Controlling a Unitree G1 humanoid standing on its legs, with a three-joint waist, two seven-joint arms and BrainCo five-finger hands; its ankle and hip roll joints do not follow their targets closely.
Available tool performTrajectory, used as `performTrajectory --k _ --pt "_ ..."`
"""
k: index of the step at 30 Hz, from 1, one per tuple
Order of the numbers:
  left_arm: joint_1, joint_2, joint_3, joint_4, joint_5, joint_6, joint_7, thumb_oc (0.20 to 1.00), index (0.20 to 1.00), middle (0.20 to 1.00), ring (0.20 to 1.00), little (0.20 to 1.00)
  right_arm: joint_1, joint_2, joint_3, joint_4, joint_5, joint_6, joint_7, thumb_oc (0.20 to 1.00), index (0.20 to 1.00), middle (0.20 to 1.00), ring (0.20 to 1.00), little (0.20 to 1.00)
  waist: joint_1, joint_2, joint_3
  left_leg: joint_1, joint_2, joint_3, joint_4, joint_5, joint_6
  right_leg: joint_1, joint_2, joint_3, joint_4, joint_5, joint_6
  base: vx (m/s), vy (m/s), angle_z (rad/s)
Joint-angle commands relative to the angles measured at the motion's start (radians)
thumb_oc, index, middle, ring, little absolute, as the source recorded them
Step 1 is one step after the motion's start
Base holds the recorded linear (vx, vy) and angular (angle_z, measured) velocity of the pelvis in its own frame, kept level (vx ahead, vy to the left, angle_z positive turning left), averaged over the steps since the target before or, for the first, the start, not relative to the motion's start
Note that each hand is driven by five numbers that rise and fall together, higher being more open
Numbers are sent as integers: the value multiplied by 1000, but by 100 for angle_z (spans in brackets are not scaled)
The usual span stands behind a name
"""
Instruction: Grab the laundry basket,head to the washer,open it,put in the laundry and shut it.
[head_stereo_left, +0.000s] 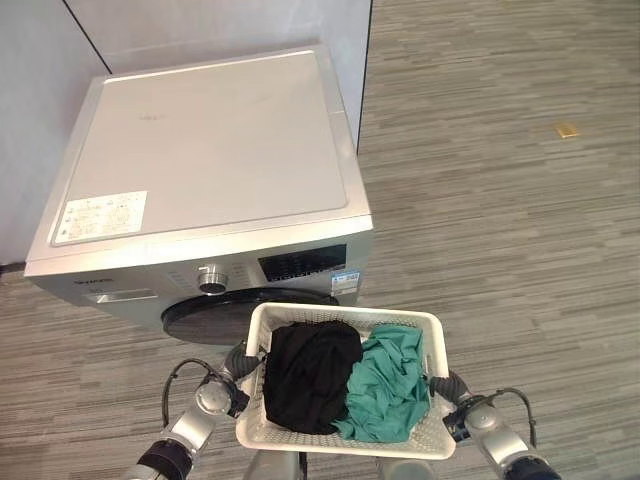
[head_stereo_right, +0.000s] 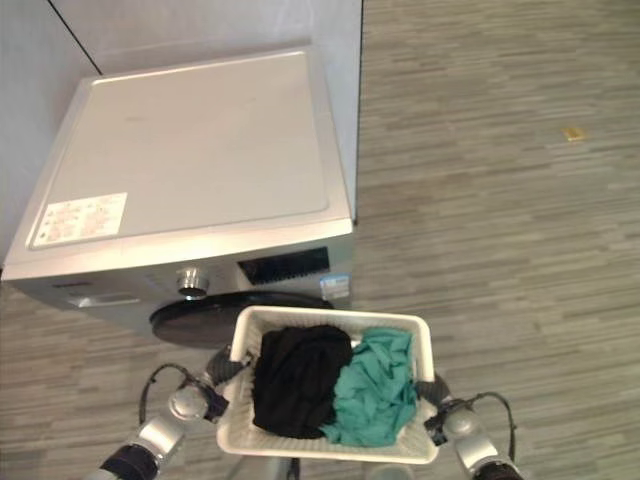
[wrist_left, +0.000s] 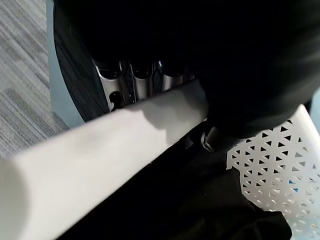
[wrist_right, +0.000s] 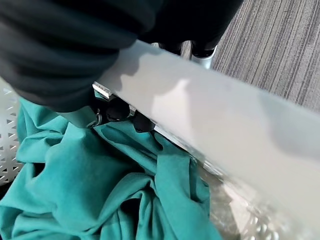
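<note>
Laundry basket (head_stereo_left: 262, 433) gripped at rims by left hand (wrist_left: 140, 80) and right hand (wrist_right: 115, 107), before washer (head_stereo_left: 200, 180)

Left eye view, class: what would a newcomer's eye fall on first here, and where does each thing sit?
First the white laundry basket low in the middle, a black garment beside a teal one, gripped at its sides by the left hand and right hand. Just beyond stands the silver washer, door shut.

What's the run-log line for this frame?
left hand: shut on basket rim | right hand: same | washer door: closed | clothes: in basket
</note>
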Motion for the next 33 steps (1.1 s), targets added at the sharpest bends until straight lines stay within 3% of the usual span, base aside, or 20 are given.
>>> performTrajectory --k 1,7,10,12,18,19,20,21,22,23,24,26,27,28,29,30,31,33 --pt "-80 -45 -3 -70 -12 -82 -2 200 200 200 200 200 28 -21 33 -70 -56 -39 12 200 200 200 200 200 1 -1 -55 33 63 -56 79 -128 -5 -56 19 -55 -33 88 -12 18 23 27" --pt "-93 9 40 -150 34 -88 38 200 200 200 200 200 57 -34 5 -156 -62 -53 -3 200 200 200 200 200 -2 -23 -30 -2 58 -72 124 -151 -9 -53 4 -85 -41 93 -2 -95 55 33" --pt "-17 81 134 -284 53 -97 33 200 200 200 200 200 109 -65 -25 -276 -86 -65 14 200 200 200 200 200 7 -30 -24 -16 52 -59 172 -182 -4 -68 0 -68 -30 104 10 -97 70 -7" --pt "125 149 236 -412 83 -125 11 200 200 200 200 200 194 -108 -57 -406 -113 -92 60 200 200 200 200 200 19 -36 -22 -14 38 -50 206 -215 10 -78 -5 -41 -18 111 21 -55 91 -33" --pt "188 113 248 -379 49 -131 -30 200 200 200 200 200 148 -108 -5 -378 -134 -79 111 200 200 200 200 200 51 -43 -17 -11 20 -27 221 -235 31 -136 -1 -15 9 156 47 -111 25 -35" --pt "169 105 229 -350 41 -124 -25 200 200 200 200 200 102 -101 24 -358 -138 -77 102 200 200 200 200 200 72 -37 -12 -14 31 -29 218 -224 33 -154 22 -40 74 137 44 -299 -166 -46" --pt "144 99 214 -326 37 -114 -24 200 200 200 200 200 62 -85 44 -345 -142 -77 86 200 200 200 200 200 94 -30 -19 -44 41 -45 196 -186 35 -133 53 -71 165 67 25 -246 -137 -28" --pt "143 99 214 -325 37 -114 -24 200 200 200 200 200 60 -84 44 -343 -142 -78 85 200 200 200 200 200 92 -31 -19 -47 41 -47 193 -179 34 -139 53 -72 168 69 24 -181 -137 -5" --pt "139 93 198 -322 58 -110 -24 200 200 200 200 200 62 -83 40 -364 -151 -82 75 200 200 200 200 200 111 -36 -33 -51 33 -69 173 -165 33 -106 44 -93 145 34 -2 -94 -181 32" --pt "123 74 180 -311 72 -102 -17 200 200 200 200 200 56 -74 39 -392 -143 -83 58 200 200 200 200 200 123 -50 -40 -80 17 -129 159 -103 7 -74 70 -115 151 -19 -38 -81 -181 74" --pt "121 73 177 -310 73 -102 -16 200 200 200 200 200 57 -74 37 -393 -143 -83 58 200 200 200 200 200 117 -50 -39 -81 15 -136 157 -99 6 -74 70 -122 152 -21 -40 -108 -191 117" --pt "71 48 151 -295 78 -96 2 200 200 200 200 200 78 -92 6 -451 -111 -88 39 200 200 200 200 200 97 -69 -29 -134 17 -112 161 -63 -19 -56 68 -198 136 -39 -66 -205 -116 153" --pt "42 35 141 -315 85 -94 14 200 200 200 200 200 100 -118 -19 -508 -110 -88 22 200 200 200 200 200 77 -90 -12 -159 46 -18 203 -65 -24 -55 40 -274 132 -22 -66 -245 -62 180" --pt "41 34 140 -315 85 -93 14 200 200 200 200 200 103 -119 -22 -512 -110 -86 23 200 200 200 200 200 76 -89 -10 -161 45 -19 210 -69 -24 -52 39 -276 130 -23 -65 -268 3 198" --pt "34 34 144 -328 91 -95 20 200 200 200 200 200 107 -136 -34 -549 -119 -92 21 200 200 200 200 200 72 -98 -7 -153 51 -24 250 -96 -28 -60 28 -288 128 -9 -61 -203 67 158" --pt "24 37 145 -348 103 -107 25 200 200 200 200 200 116 -161 -48 -603 -123 -110 22 200 200 200 200 200 64 -113 -17 -102 53 -73 303 -155 -32 -78 3 -298 120 10 -50 -194 64 93" --pt "25 36 144 -349 103 -106 25 200 200 200 200 200 119 -162 -49 -607 -123 -108 23 200 200 200 200 200 62 -111 -17 -100 54 -76 307 -161 -32 -73 4 -301 120 6 -51 -165 125 27" --pt "22 46 141 -378 131 -108 30 200 200 200 200 200 152 -169 -76 -658 -133 -107 30 200 200 200 200 200 35 -102 -36 -16 120 -65 309 -160 -34 -88 -13 -331 123 15 -43 -60 176 17"
